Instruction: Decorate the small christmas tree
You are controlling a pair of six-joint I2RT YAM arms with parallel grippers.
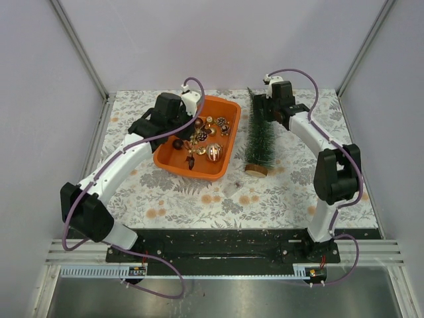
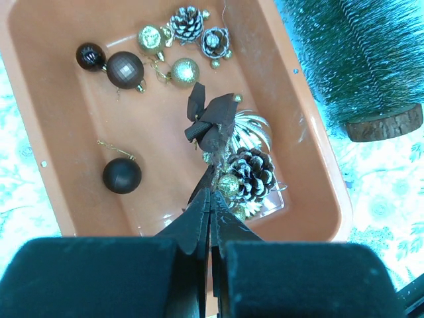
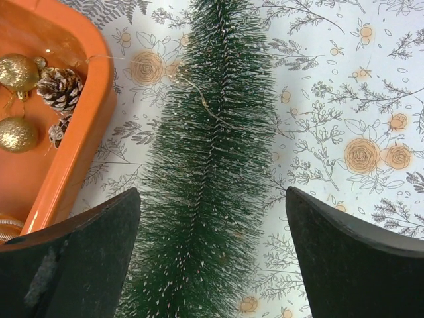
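The small christmas tree [image 1: 259, 136] lies on its side on the floral table cover [image 1: 199, 199], just right of the orange tub [image 1: 199, 172], its long axis running away from the arms and its base nearest them. The right gripper [image 3: 212, 199], the nearer one, hangs spread wide astride it. The left gripper [image 2: 211, 199] is pinched tight above the tub's baubles [image 2: 124, 69]; no writing is legible.

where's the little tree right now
In the top view, the tree lies just right of the orange tub, under the open right gripper.

The small christmas tree [image 1: 260, 136] is a dark green, white-flecked bottle-brush cone on a round wooden base. It lies on its side just right of the orange tub [image 1: 189, 170].
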